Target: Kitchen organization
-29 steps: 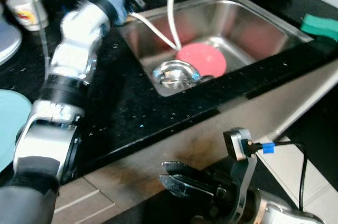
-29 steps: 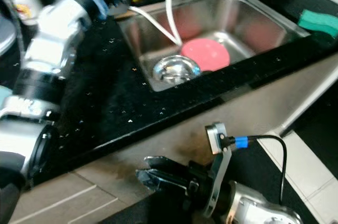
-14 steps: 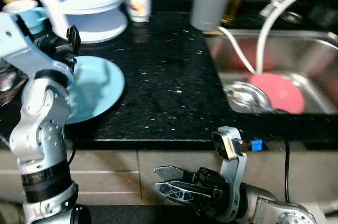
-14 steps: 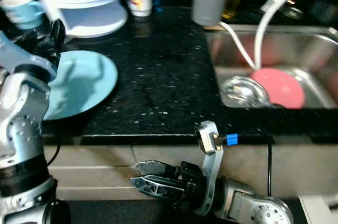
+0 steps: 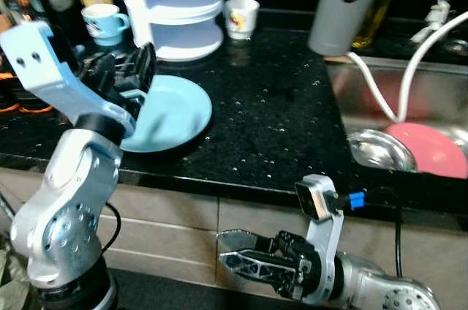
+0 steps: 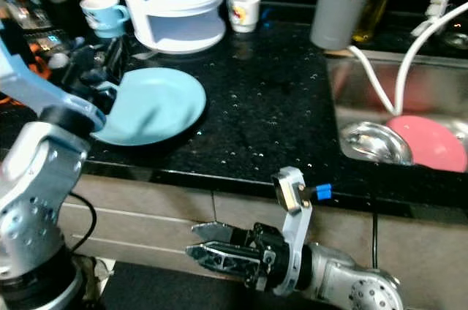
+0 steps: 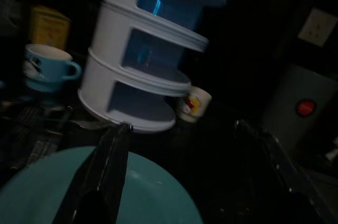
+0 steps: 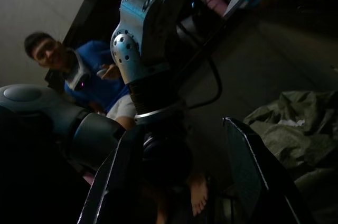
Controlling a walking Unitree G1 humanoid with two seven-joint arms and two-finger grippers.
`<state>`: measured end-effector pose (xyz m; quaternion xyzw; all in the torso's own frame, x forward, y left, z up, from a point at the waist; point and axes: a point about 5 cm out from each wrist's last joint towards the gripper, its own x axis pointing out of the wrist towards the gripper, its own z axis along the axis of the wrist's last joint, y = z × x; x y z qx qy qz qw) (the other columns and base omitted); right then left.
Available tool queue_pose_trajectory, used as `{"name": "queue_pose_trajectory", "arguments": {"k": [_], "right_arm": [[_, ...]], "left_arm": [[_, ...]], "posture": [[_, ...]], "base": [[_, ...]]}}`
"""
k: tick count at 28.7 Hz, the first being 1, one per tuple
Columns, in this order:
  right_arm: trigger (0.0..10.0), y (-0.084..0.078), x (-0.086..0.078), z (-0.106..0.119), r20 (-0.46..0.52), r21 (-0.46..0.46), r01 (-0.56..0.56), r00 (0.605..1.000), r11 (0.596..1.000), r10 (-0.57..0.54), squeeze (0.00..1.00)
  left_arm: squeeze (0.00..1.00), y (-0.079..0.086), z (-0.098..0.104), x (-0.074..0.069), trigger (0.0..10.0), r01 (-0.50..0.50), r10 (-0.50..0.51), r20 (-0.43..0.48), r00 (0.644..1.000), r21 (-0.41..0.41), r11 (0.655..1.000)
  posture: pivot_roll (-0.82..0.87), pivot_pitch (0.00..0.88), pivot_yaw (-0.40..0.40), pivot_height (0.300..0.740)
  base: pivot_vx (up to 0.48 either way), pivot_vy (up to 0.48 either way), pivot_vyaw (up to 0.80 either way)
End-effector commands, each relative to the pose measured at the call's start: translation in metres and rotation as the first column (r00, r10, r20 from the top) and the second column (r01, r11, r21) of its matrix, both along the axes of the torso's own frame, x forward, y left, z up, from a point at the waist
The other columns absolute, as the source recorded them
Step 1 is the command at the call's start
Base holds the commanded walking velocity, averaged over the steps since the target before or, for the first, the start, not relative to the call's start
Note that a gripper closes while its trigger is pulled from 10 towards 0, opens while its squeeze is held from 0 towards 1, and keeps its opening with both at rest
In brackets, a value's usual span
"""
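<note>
A light blue plate (image 5: 172,111) lies flat on the black countertop (image 5: 278,127). My left gripper (image 5: 130,69) hovers at the plate's left rim, open, with nothing between its fingers. In the left wrist view its fingers (image 7: 108,174) stand apart above the plate (image 7: 132,197). A pink plate (image 5: 433,150) and a metal bowl (image 5: 373,150) lie in the sink (image 5: 344,91) at the right. My right gripper (image 5: 225,247) hangs open in front of the counter's front edge, holding nothing.
A white three-tier container (image 5: 174,3) stands just behind the blue plate, a blue cup (image 5: 102,21) to its left and a white cup (image 5: 241,16) to its right. A grey cylinder with a red button (image 5: 347,3) stands by the sink. A person in blue (image 8: 87,76) shows behind me.
The camera has swung left from the sink to the counter with the blue plate. My left gripper now sits by the plate's left rim. The right gripper stays low and open.
</note>
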<state>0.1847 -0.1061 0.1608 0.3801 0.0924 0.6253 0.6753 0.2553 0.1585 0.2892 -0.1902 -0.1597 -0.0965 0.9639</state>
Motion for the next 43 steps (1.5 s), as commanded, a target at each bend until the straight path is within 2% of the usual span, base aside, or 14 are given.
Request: {"name": "queue_pose_trajectory", "arguments": {"k": [1, 7, 15, 17, 20, 21, 23, 24, 26, 32, 35, 37, 40, 43], "right_arm": [[10.0, 0.002, 0.000, 0.000, 0.004, 0.013, -0.009, 1.000, 1.000, 0.009, 0.00], [10.0, 0.002, 0.002, -0.003, -0.021, 0.013, -0.010, 1.000, 1.000, 0.011, 0.00], [10.0, 0.002, 0.005, -0.004, -0.056, 0.032, -0.008, 0.998, 0.999, 0.010, 0.00], [10.0, 0.001, 0.005, -0.003, -0.054, 0.039, -0.007, 0.999, 0.999, 0.009, 0.00], [10.0, 0.001, 0.006, -0.003, -0.053, 0.035, 0.000, 0.999, 0.999, 0.002, 0.00], [10.0, -0.001, 0.007, -0.003, -0.052, 0.017, 0.019, 0.998, 1.000, -0.018, 0.00], [10.0, -0.001, 0.008, -0.003, -0.053, 0.006, 0.029, 0.998, 1.000, -0.029, 0.00], [10.0, -0.002, 0.009, -0.004, -0.042, -0.026, 0.043, 0.998, 0.999, -0.044, 0.00], [10.0, -0.003, 0.010, -0.004, -0.034, -0.036, 0.050, 0.998, 0.998, -0.051, 0.00], [10.0, -0.004, 0.011, -0.002, 0.002, -0.073, 0.073, 0.997, 0.995, -0.073, 0.00], [10.0, -0.006, 0.014, -0.003, 0.017, -0.101, 0.089, 0.996, 0.991, -0.088, 0.00], [10.0, -0.006, 0.014, -0.004, 0.019, -0.109, 0.089, 0.996, 0.990, -0.088, 0.00], [10.0, -0.005, 0.013, -0.005, 0.020, -0.121, 0.080, 0.997, 0.989, -0.078, 0.00], [10.0, -0.005, 0.012, -0.005, 0.024, -0.125, 0.080, 0.997, 0.989, -0.077, 0.00]], "left_arm": [[0.00, 0.011, -0.005, -0.004, 10.0, -0.042, 0.043, -0.030, 0.999, 0.027, 0.999], [0.00, 0.034, -0.027, -0.011, 10.0, -0.121, 0.118, -0.142, 0.983, -0.012, 0.993], [0.00, 0.056, -0.035, -0.012, 10.0, -0.110, 0.103, -0.173, 0.980, -0.034, 0.993], [0.00, 0.056, -0.030, -0.011, 10.0, 0.023, -0.034, -0.128, 0.991, -0.087, 0.996], [0.00, 0.051, -0.026, -0.012, 10.0, 0.109, -0.118, -0.101, 0.988, -0.088, 0.990], [0.00, 0.045, -0.023, -0.012, 10.0, 0.200, -0.208, -0.068, 0.976, -0.105, 0.974], [0.00, 0.044, -0.021, -0.012, 10.0, 0.240, -0.247, -0.052, 0.968, -0.116, 0.964], [0.00, 0.040, -0.022, -0.011, 10.0, 0.330, -0.338, -0.034, 0.940, -0.146, 0.933], [0.00, 0.038, -0.027, -0.009, 10.0, 0.375, -0.387, -0.046, 0.921, -0.170, 0.911], [0.00, 0.036, -0.046, 0.001, 10.0, 0.347, -0.388, -0.099, 0.916, -0.284, 0.894], [0.00, 0.043, -0.059, 0.009, 10.0, 0.242, -0.314, -0.161, 0.936, -0.356, 0.903], [0.00, 0.047, -0.063, 0.013, 10.0, 0.205, -0.295, -0.163, 0.942, -0.416, 0.886], [0.00, 0.049, -0.072, 0.019, 10.0, 0.162, -0.272, -0.232, 0.934, -0.404, 0.900], [0.00, 0.051, -0.067, 0.022, 10.0, 0.150, -0.265, -0.213, 0.941, -0.440, 0.886]], "posture": [[0.12, 0.025, 0.007, 0.740], [0.14, 0.025, 0.000, 0.740], [0.13, 0.028, -0.002, 0.740], [0.13, 0.032, -0.003, 0.740], [0.13, 0.036, -0.004, 0.740], [0.13, 0.037, -0.008, 0.740], [0.13, 0.037, -0.008, 0.740], [0.10, 0.040, -0.003, 0.740], [0.10, 0.041, -0.002, 0.740], [0.08, 0.047, 0.010, 0.740], [0.08, 0.048, 0.005, 0.740], [0.08, 0.049, 0.000, 0.740], [0.08, 0.050, 0.000, 0.740], [0.07, 0.050, 0.000, 0.740]], "base": [[0.000, 0.000, 0.78], [0.000, 0.000, 0.79], [0.000, 0.000, 0.16], [0.000, 0.000, 0.00], [0.000, 0.000, 0.00], [0.000, 0.000, 0.00], [0.000, 0.000, 0.00], [0.000, 0.000, 0.00], [0.000, 0.000, 0.00], [0.000, 0.000, 0.00], [0.000, 0.000, 0.00], [0.000, 0.000, 0.00], [0.000, 0.000, 0.00], [0.000, 0.000, 0.00]]}}
